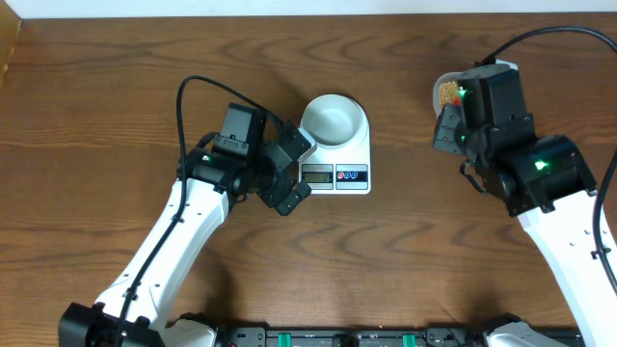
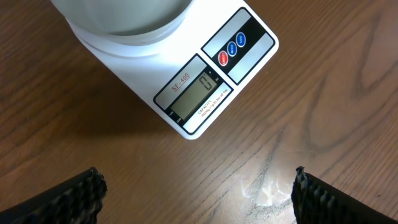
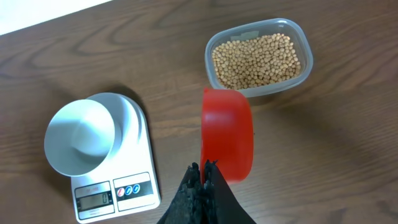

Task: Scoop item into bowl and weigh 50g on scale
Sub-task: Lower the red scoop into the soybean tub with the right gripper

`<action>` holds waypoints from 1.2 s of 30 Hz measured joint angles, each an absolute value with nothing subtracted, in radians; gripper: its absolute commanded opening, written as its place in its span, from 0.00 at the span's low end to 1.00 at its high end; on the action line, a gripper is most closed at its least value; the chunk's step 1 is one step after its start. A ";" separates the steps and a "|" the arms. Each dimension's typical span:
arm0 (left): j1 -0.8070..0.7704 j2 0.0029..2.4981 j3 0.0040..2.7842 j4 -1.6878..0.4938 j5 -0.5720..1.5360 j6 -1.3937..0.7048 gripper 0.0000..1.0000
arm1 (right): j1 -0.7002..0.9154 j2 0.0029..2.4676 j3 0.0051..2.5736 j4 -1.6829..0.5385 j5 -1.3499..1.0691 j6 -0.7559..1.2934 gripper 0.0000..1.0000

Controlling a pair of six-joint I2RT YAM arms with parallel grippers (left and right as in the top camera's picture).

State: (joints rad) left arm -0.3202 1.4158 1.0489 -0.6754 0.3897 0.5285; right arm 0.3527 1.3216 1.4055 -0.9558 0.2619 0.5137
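The white scale (image 1: 337, 173) stands mid-table with the empty pale bowl (image 1: 333, 118) on it. Its display (image 2: 194, 93) reads 0. My left gripper (image 1: 292, 172) is open and empty, just left of the scale's front; in the left wrist view its fingers (image 2: 198, 186) spread wide over bare wood below the scale (image 2: 186, 81). My right gripper (image 3: 203, 171) is shut on the handle of a red scoop (image 3: 227, 134), held empty above the table. The scoop sits between the bowl (image 3: 78, 137) and a clear tub (image 3: 258, 59) of tan beans (image 3: 256, 62).
The clear tub (image 1: 445, 89) sits at the back right, partly hidden under my right arm. Black cables run from both arms. The table's far edge is close behind the tub.
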 measured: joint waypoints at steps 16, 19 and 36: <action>-0.320 1.416 1.049 -0.662 0.390 0.529 0.98 | 0.245 1.322 1.406 -0.958 0.173 0.506 0.01; -0.320 1.416 1.049 -0.661 0.390 0.529 0.98 | 0.191 1.325 1.419 -0.968 0.131 0.487 0.01; -0.320 1.416 1.049 -0.660 0.389 0.529 0.98 | 0.004 1.763 1.925 -1.264 -0.001 0.263 0.01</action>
State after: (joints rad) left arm -0.3202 1.4158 1.0492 -0.6601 0.3889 0.5289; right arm 0.0036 1.7630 1.9251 -1.2640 -0.0013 0.2626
